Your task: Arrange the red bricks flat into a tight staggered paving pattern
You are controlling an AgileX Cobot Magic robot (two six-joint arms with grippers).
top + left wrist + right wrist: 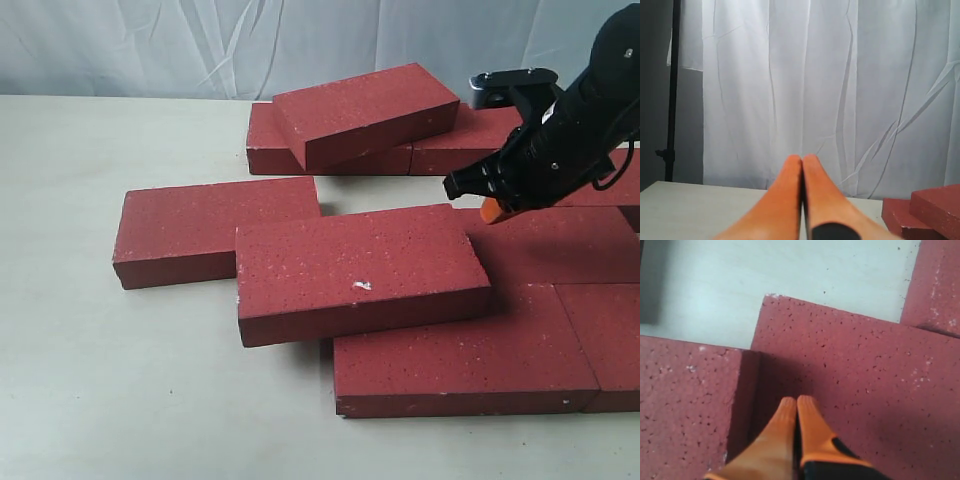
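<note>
Closest to me, a front brick (460,355) lies flat on the pale counter (120,400). The chipped brick (360,275) leans across its far edge, one end propped up rather than seated. I'd say it wants sliding down into the gap before the paving can close up. Left of the chipped brick, another of the red bricks (210,228) sits flat with its right end under the chipped one. Behind the chipped brick runs a back row (268,140) with a tilted brick (365,112) riding on top, so that one is out of pattern too. To the right of the chipped brick, several lie flat and edge to edge.

The right claw (490,211) hangs just behind the chipped brick's right end. Its orange fingers are pressed together around nothing, tips aimed down at a brick face beside a raised edge; I cannot tell whether they touch. Closed like that, it looks set to push, not lift. The left claw (802,159) is likewise pinched closed and empty, held up facing the curtain (840,75), well away from the chipped brick.

The counter is matte off-white. The creased white curtain backs the room, with a black stand pole (674,90) at its side.
</note>
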